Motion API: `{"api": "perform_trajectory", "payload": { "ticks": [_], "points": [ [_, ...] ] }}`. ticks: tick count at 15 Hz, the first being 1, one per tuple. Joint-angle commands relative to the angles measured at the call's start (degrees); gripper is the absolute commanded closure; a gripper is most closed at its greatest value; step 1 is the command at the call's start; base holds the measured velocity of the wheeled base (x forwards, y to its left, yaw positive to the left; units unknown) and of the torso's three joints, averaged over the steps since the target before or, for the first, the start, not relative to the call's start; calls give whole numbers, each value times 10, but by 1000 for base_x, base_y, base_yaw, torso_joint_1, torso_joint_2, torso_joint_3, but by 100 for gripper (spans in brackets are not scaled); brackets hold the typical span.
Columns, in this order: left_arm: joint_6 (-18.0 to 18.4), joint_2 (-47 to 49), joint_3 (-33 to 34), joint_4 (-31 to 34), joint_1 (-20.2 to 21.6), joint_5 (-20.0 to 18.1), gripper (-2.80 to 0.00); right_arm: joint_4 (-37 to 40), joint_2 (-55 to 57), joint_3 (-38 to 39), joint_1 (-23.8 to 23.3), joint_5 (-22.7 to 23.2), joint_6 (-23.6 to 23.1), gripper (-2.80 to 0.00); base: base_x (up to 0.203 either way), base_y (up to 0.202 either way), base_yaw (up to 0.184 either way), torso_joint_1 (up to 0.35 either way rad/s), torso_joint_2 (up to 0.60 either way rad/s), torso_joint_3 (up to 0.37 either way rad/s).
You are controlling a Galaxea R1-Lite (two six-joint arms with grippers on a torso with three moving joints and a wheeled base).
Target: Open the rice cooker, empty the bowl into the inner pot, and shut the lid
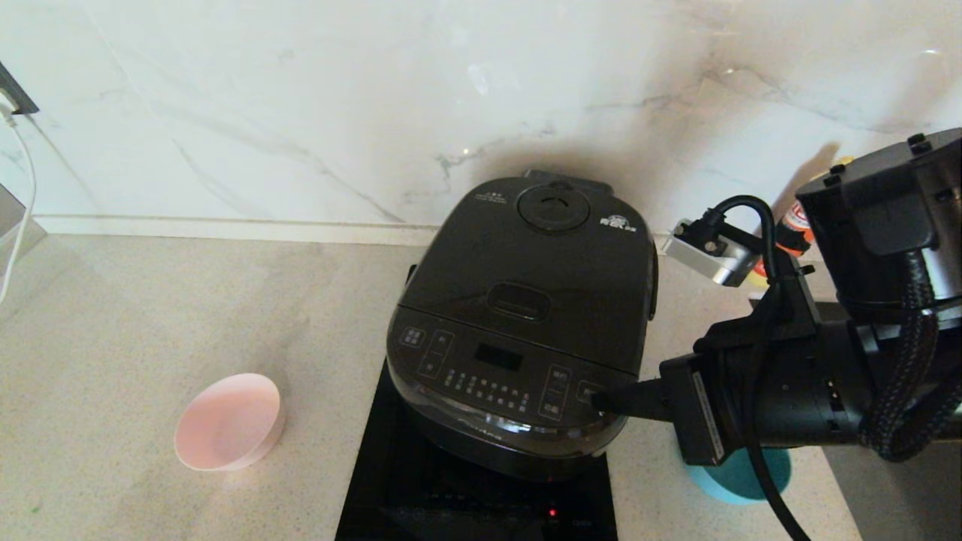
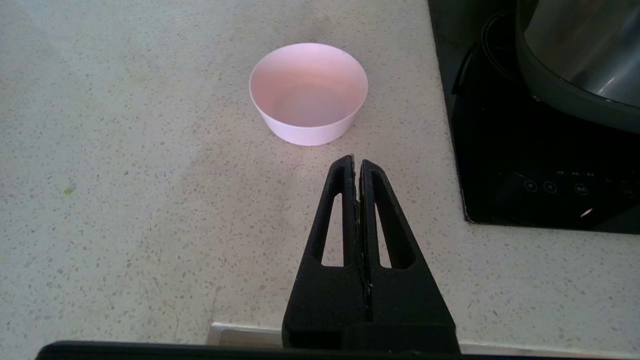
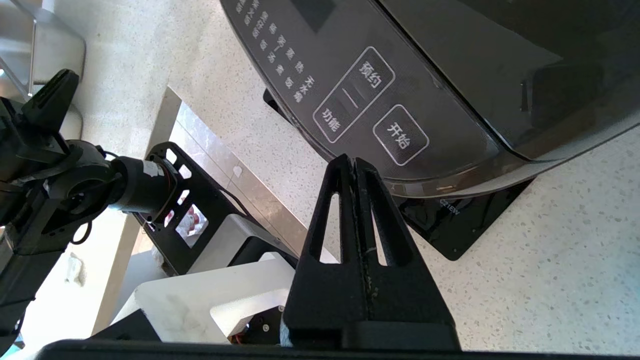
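The black rice cooker (image 1: 526, 323) stands mid-counter with its lid (image 1: 541, 255) closed; the steam vent (image 1: 554, 207) and oblong release button (image 1: 518, 300) show on top. The inner pot is hidden under the lid. My right gripper (image 1: 601, 400) is shut and empty, its tips at the right end of the front control panel (image 3: 370, 95), close by the square button (image 3: 400, 135). A pink bowl (image 1: 228, 422) stands to the cooker's left and looks empty. My left gripper (image 2: 357, 162) is shut and empty, raised near the counter's front edge, well back from the pink bowl (image 2: 308, 92).
The cooker sits on a black induction hob (image 1: 421, 481). A teal bowl (image 1: 740, 477) lies mostly hidden under my right arm. A bottle (image 1: 793, 225) stands at the back right by the marble wall. The counter's front edge (image 2: 240, 330) runs below my left gripper.
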State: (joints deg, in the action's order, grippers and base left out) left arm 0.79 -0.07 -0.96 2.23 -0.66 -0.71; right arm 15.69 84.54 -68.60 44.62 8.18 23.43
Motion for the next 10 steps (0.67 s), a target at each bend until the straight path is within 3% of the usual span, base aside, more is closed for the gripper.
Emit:
{"api": "perform_trajectory", "payload": {
  "ticks": [1,10],
  "points": [
    [0,1,0,0,0,0,0,1,-3,0,0,1,2,0,0,0,0,0,0,0],
    [0,1,0,0,0,0,0,0,-2,2,0,1,1,0,0,0,0,0,0,0]
  ]
}}
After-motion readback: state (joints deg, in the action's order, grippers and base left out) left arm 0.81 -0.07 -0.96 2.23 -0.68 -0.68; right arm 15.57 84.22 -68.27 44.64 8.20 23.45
